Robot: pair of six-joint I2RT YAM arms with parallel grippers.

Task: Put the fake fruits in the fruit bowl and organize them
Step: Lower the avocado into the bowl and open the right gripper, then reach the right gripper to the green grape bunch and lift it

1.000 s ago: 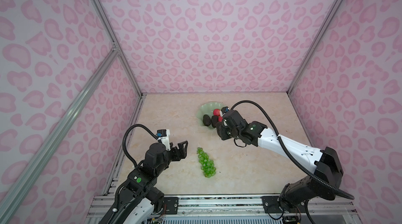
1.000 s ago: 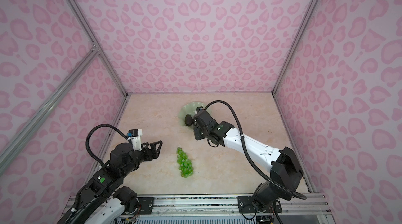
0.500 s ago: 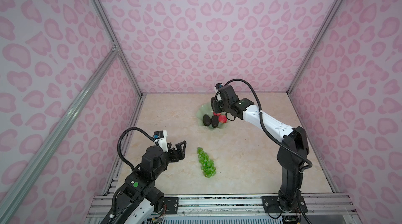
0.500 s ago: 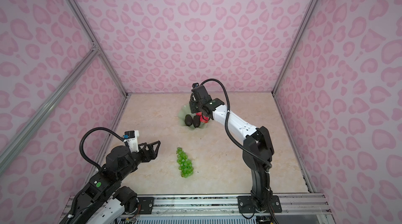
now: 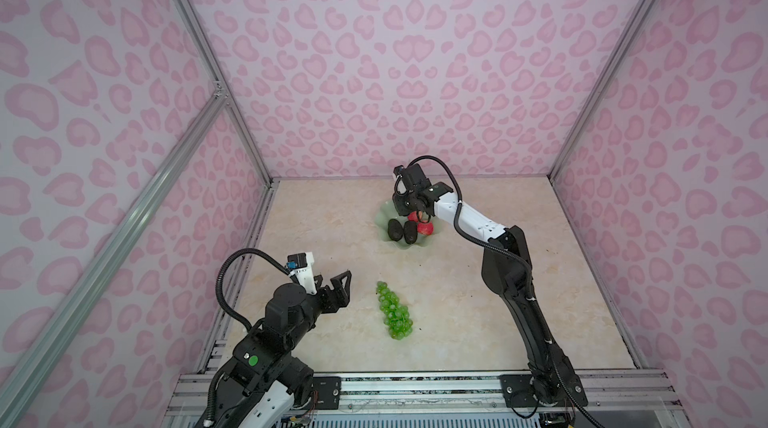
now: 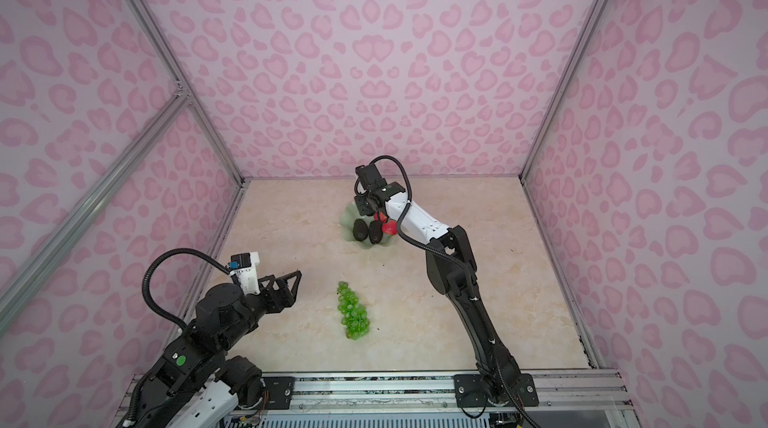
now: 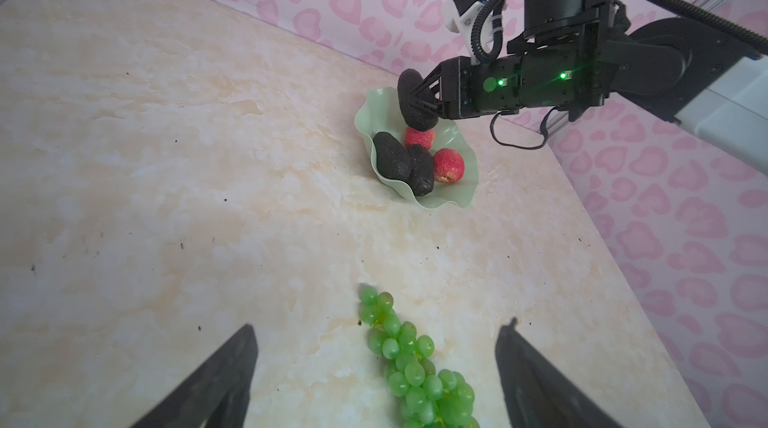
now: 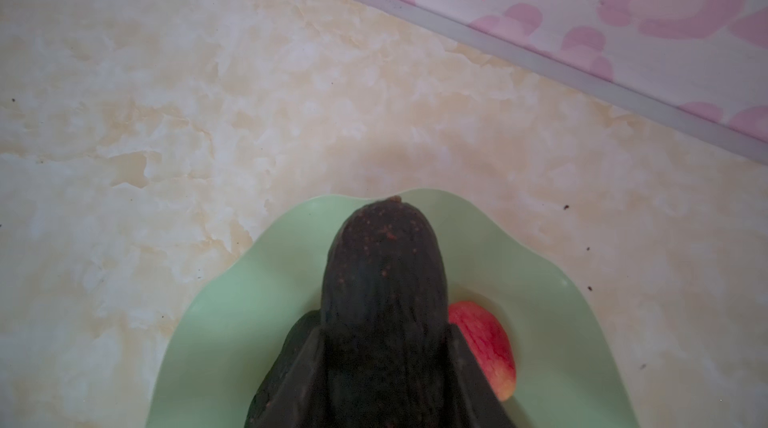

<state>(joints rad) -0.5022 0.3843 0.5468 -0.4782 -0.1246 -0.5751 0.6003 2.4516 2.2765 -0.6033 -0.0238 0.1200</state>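
The left gripper (image 5: 336, 280) is seen nearest, held over the table (image 5: 316, 218) at the left side. Its jaws are spread wide and nothing is gripped between them. In the left wrist view its two dark fingers (image 7: 224, 376) are seen far apart.

A little farther out, the grapes (image 5: 392, 313) are laid flat on the table, just to the right of the left gripper. They are not touched by it. The bunch is long and green, and its thin end is pointed toward the far side. It is well apart from the bowl.

Farther back, the bowl (image 7: 453, 197) is set on the table near the back wall (image 5: 374, 72). Four fruits are laid inside it. The first avocado (image 7: 390, 155) is pressed against the second avocado (image 7: 420, 170) at the near side of the bowl. The near apple (image 7: 449, 164) is placed just beside the second avocado. The far apple (image 7: 419, 137) is tucked behind them.

Over the far part of the bowl, the third avocado (image 7: 409, 97) is pinched between the jaws of the right gripper (image 5: 409, 207). It is held just above the far apple. Whether the two are touching cannot be told. In the right wrist view the tip of this avocado is seen over the far rim of the bowl.
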